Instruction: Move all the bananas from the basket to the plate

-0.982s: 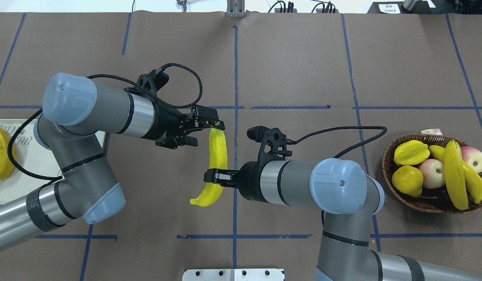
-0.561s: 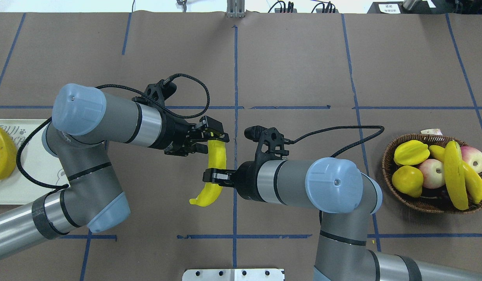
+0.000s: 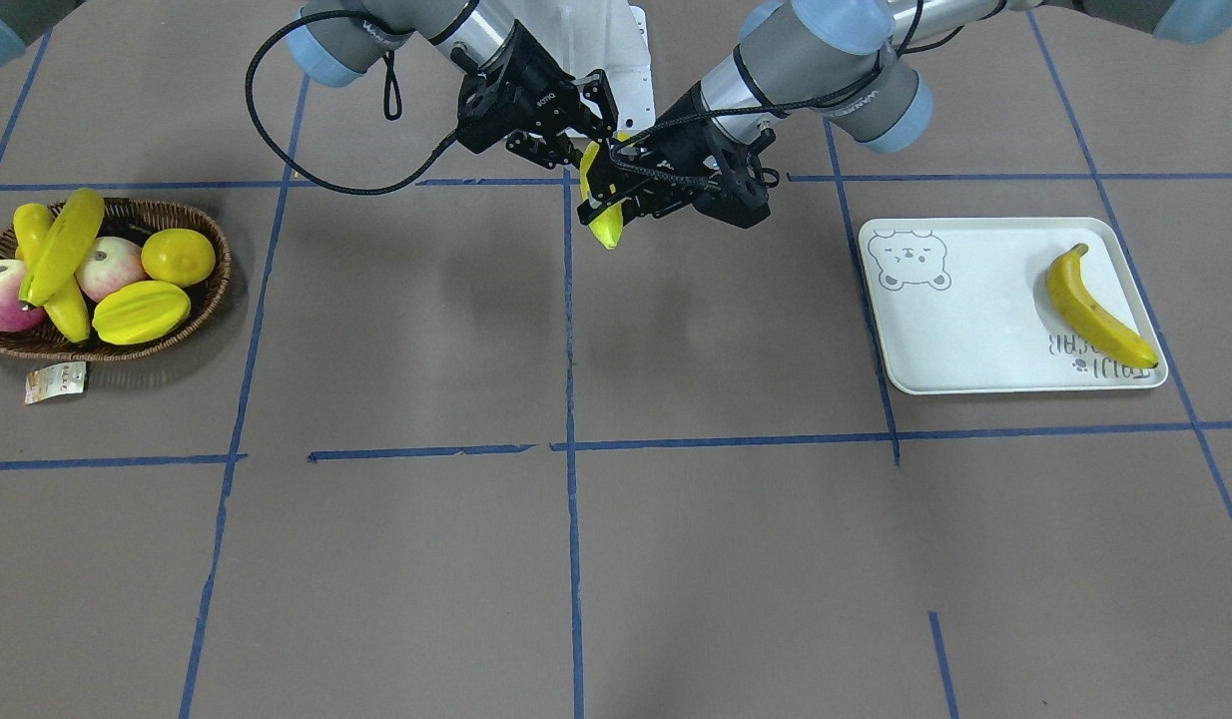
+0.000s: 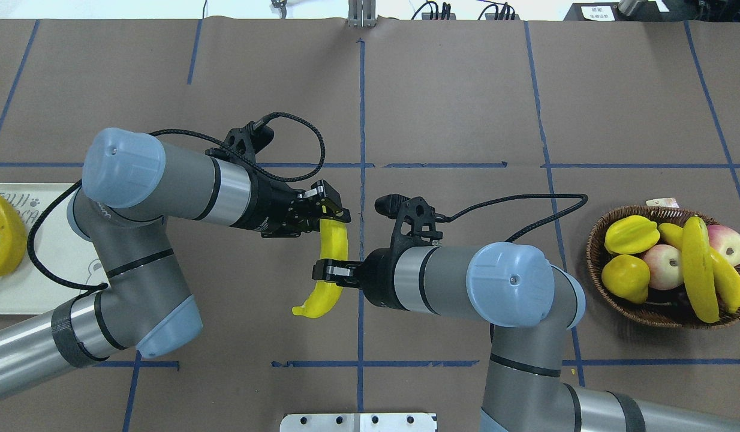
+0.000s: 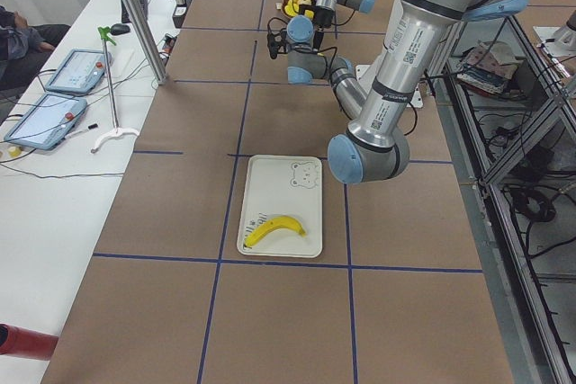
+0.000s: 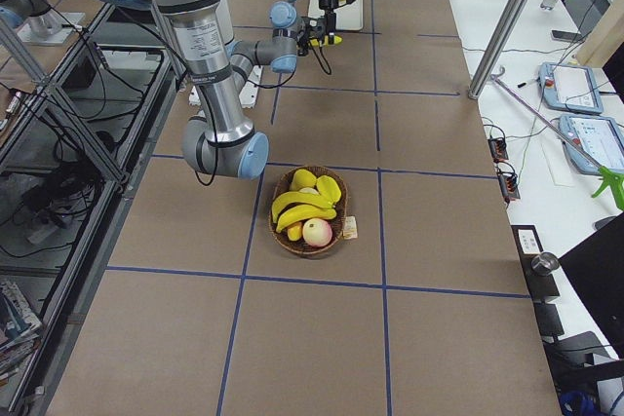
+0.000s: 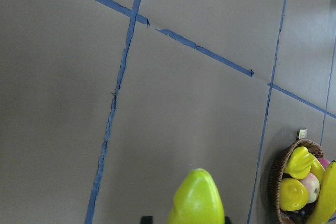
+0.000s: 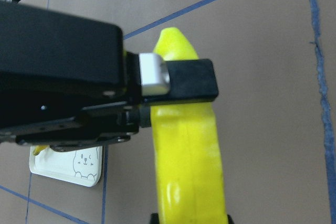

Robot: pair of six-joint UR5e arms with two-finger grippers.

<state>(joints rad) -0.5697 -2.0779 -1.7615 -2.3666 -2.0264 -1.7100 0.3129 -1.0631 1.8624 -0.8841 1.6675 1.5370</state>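
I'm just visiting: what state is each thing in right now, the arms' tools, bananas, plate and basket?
held banana, lifted in the air, gripped by the right tool.
left tool, closing on one end of it.
right tool, shut on its middle.
plate, carries one banana.
basket, holds two bananas plus other fruit.

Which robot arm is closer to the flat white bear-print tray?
Left. The left arm bends just beside the pale rectangular tray, overlapping its edge in the overhead view. The right arm reaches in from the far side, near the brown woven basket.
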